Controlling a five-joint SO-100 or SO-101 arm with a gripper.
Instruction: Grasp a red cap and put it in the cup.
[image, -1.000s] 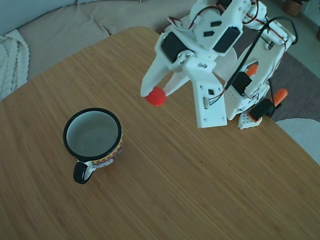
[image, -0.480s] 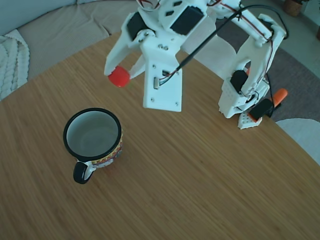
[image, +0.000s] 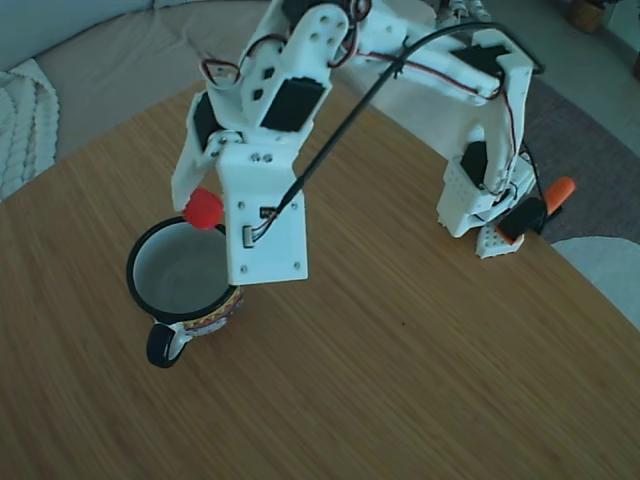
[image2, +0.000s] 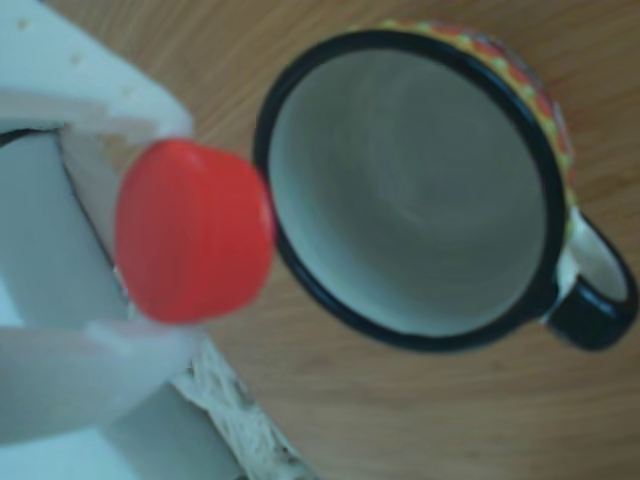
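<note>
One red cap (image: 203, 208) sits clamped between the fingers of the single gripper (image: 200, 212), held above the rim of the one white enamel mug (image: 187, 318), which stands just below it. The mug rests on a bamboo tabletop (image: 400, 380); a beige sofa (image: 110, 60) lies beyond.

Rounded light-brown bamboo-grain wooden surface (image: 400, 380) filled most of the fixed view, its curved edge running along the top left and right. A white enamel cup (image: 186, 275) with black rim, black handle and colourful patterned base band stood upright on it, left of centre, handle toward the near edge; in the other view the cup (image2: 420, 180) looked empty. The arm's white base (image: 478, 205) stood on the surface near the right edge, well apart from the cup.
</note>
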